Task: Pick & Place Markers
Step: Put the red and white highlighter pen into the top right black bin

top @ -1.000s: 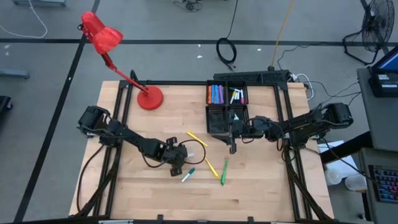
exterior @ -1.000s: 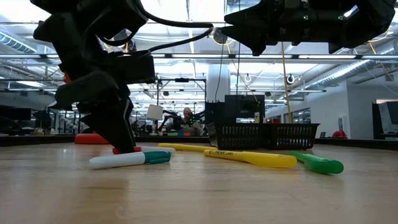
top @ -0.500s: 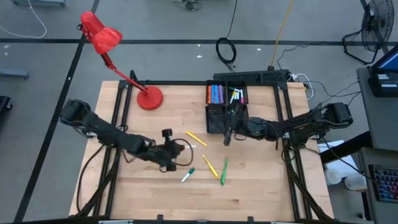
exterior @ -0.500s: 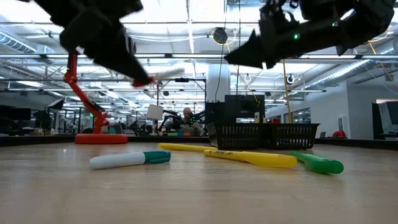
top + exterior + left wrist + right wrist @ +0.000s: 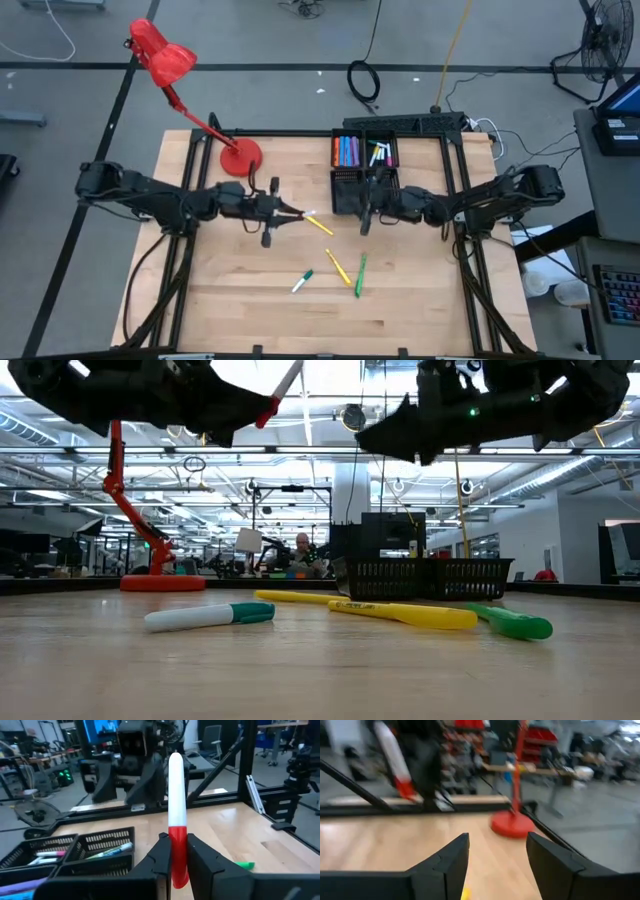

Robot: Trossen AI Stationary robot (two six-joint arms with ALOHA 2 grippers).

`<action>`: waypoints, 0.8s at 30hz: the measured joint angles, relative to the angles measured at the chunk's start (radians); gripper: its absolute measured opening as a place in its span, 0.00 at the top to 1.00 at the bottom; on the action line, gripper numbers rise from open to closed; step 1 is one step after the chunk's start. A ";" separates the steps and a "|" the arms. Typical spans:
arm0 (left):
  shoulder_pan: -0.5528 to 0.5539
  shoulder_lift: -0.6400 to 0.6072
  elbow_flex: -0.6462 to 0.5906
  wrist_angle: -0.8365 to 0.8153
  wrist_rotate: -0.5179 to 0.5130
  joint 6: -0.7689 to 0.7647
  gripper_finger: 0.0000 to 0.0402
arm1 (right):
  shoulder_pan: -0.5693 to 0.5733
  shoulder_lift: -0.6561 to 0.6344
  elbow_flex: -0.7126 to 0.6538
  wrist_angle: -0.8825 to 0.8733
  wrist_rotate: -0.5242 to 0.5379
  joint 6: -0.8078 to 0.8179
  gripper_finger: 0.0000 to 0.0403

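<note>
The wooden table point(image 5: 240, 300) carries the black tray point(image 5: 365, 172) near its far edge, and everything else is placed from that tray. The red lamp point(image 5: 240, 158) stands well to the tray's left.

The step in hand looks like the carry: the left gripper point(image 5: 290, 215), lifted off the table to the left of the tray, is clamped on a red-and-white marker point(image 5: 176, 820), whose white end points toward the tray. The next move probably calls for passing this marker to the right gripper, closing that on it and only then letting go with the left.

The right gripper point(image 5: 364, 212) hangs over the tray's near compartments with its fingers spread and nothing between them.

Four markers lie loose on the table in front of the tray: a yellow marker point(image 5: 319, 224) nearest it, a second yellow marker point(image 5: 340, 268) and a green marker point(image 5: 359, 274) farther out, and a teal-and-white marker point(image 5: 301, 282) farthest. With the one being carried, that makes five outside the tray. More sit in the tray's far compartments, too crowded to count.
</note>
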 joint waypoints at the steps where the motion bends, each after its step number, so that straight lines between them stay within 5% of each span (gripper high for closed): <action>1: 0.007 0.004 0.000 0.002 0.010 0.000 0.91 | 0.002 0.014 0.000 0.050 -0.031 0.001 0.54; 5: 0.006 0.003 0.001 0.012 0.014 -0.001 0.91 | 0.017 0.087 0.005 0.232 -0.090 0.007 0.48; 14: -0.006 0.003 0.002 0.003 0.016 -0.002 0.91 | 0.069 0.282 0.228 0.234 -0.167 0.024 0.27; 24: -0.016 0.002 0.002 -0.015 0.014 -0.007 0.91 | 0.079 0.406 0.359 0.235 -0.166 -0.023 0.34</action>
